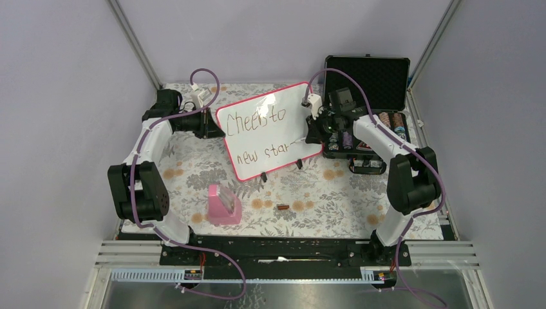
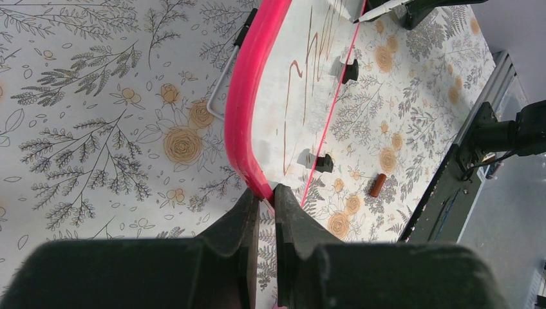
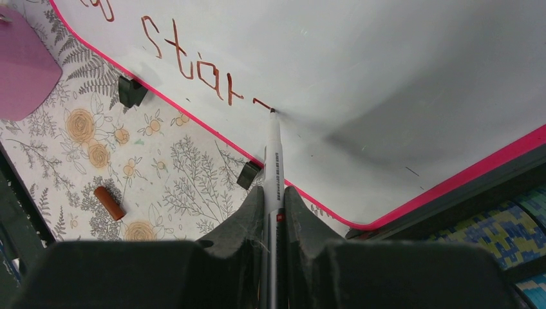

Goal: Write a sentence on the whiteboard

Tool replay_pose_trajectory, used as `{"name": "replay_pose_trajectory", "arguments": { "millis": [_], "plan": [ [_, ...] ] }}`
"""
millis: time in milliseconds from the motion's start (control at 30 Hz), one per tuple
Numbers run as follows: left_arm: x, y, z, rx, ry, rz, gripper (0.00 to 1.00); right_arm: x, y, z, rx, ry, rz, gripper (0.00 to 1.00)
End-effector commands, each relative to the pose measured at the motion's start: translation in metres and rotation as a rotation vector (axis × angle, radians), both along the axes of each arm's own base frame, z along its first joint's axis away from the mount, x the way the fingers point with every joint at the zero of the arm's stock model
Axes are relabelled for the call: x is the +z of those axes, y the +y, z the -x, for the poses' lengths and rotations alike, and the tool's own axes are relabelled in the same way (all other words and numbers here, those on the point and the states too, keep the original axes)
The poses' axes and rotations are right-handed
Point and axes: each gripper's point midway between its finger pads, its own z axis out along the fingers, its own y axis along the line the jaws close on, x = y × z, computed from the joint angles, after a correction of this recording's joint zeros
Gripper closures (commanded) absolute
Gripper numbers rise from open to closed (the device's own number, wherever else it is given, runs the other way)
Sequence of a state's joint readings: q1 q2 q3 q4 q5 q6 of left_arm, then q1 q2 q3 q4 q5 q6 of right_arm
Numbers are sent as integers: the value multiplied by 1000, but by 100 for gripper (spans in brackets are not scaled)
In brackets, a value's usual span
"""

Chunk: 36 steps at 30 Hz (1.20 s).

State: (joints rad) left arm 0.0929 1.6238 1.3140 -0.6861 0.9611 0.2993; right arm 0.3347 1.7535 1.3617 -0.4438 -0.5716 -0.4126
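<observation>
The whiteboard (image 1: 291,103), white with a pink-red frame, stands tilted on the floral table. The sentence (image 1: 256,121) is thin dark handwriting in two lines, "Cheers to" over "new star". My left gripper (image 1: 217,125) is shut on the board's left frame edge (image 2: 248,96), which sits pinched between the fingertips of the left gripper (image 2: 267,194). My right gripper (image 3: 273,190) is shut on a white marker (image 3: 273,151). The marker's tip touches the whiteboard (image 3: 386,71) just right of the letters "star" (image 3: 193,64), at a short fresh stroke.
An open black foam-lined case (image 1: 367,74) holding small items stands behind the board at the right. A pink block (image 1: 223,205) stands near the front left. A small brown cap (image 1: 282,207) lies on the cloth. Two black feet (image 1: 264,176) prop the board's lower edge.
</observation>
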Motion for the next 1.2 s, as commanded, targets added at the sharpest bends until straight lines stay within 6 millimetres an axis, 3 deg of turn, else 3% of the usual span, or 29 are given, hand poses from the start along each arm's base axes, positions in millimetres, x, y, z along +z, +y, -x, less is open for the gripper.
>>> {"name": "replay_pose_trajectory", "arguments": {
  "millis": [0,233,867,1167],
  "plan": [
    [18,-7,-10,-52,-128,-22,100,40,5,-1,41,-93,-72,100],
    [18,-7,-10,-52,-129,-23,100,44,7,-3,44,-96,-85,100],
    [13,-6,-9,-52,-119,-27,100,29,9,-22,-2,-79,-67,100],
    [14,-6,-9,-52,-122,-28,100,16,6,-17,-2,-59,-43,100]
  ]
}}
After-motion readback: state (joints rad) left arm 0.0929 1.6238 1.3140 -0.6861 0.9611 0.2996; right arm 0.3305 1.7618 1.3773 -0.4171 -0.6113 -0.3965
